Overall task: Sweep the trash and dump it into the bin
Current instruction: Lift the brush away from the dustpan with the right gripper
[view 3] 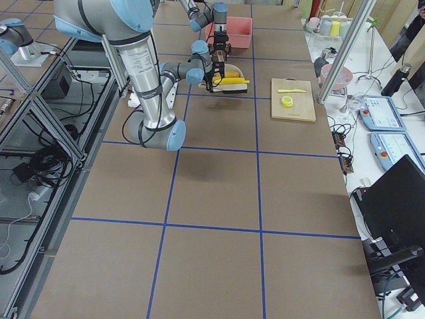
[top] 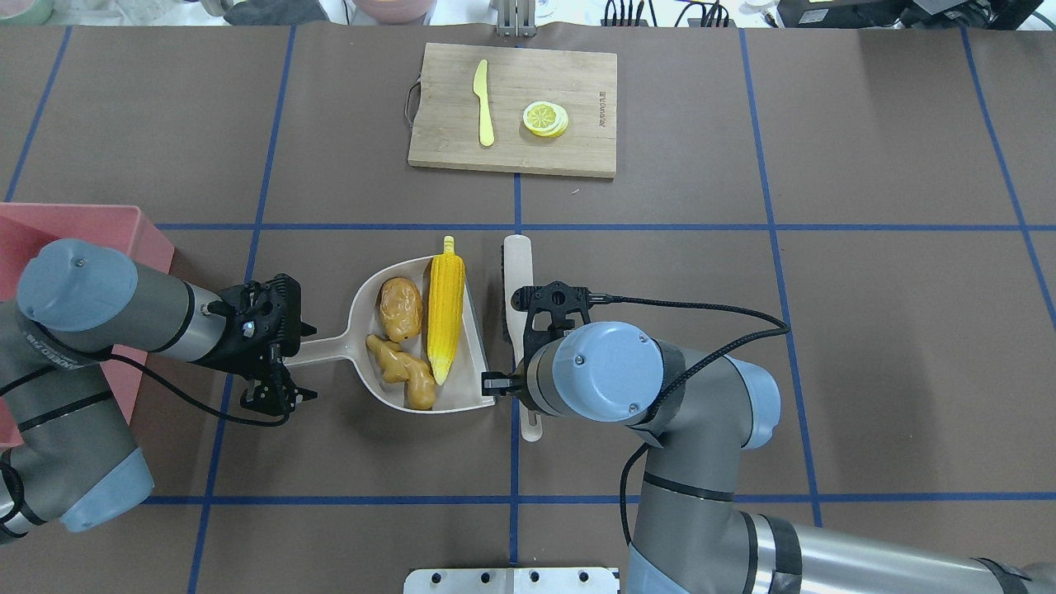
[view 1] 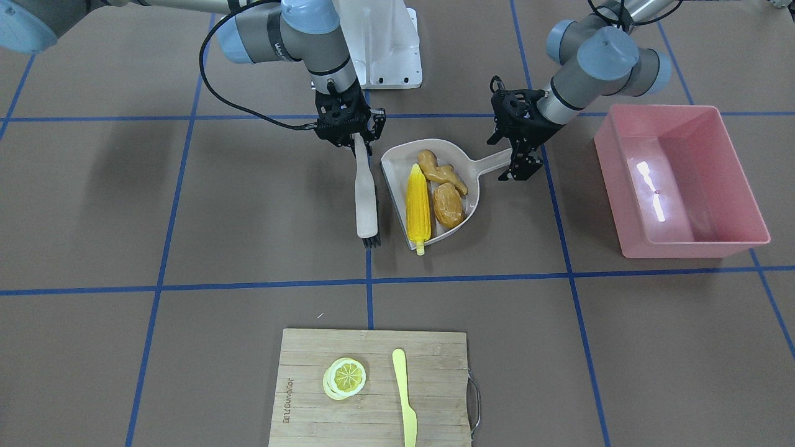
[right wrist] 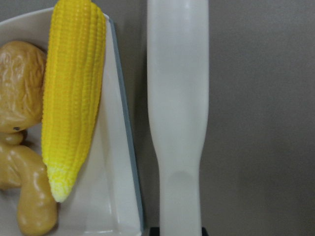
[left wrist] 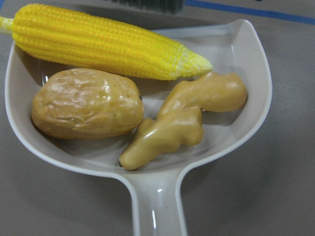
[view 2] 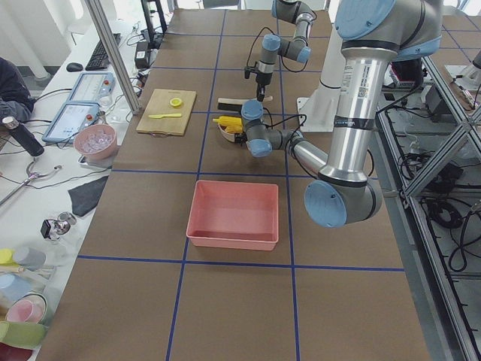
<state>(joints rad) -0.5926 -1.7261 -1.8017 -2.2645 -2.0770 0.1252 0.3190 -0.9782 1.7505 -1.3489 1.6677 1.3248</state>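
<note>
Between the arms, the corn cob (top: 445, 318), ginger root (top: 400, 371) and potato (top: 401, 308) lie in the dustpan (top: 472, 371), its handle (top: 326, 350) pointing towards the pink bin (view 1: 689, 249) between the left gripper's (top: 304, 363) seemingly spread jaws, while the right gripper (view 1: 361, 143) clamps the brush (view 1: 366, 198).

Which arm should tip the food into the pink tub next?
Left. The left gripper is at the dustpan handle, with the bin on its side; the right gripper holds the brush.
</note>
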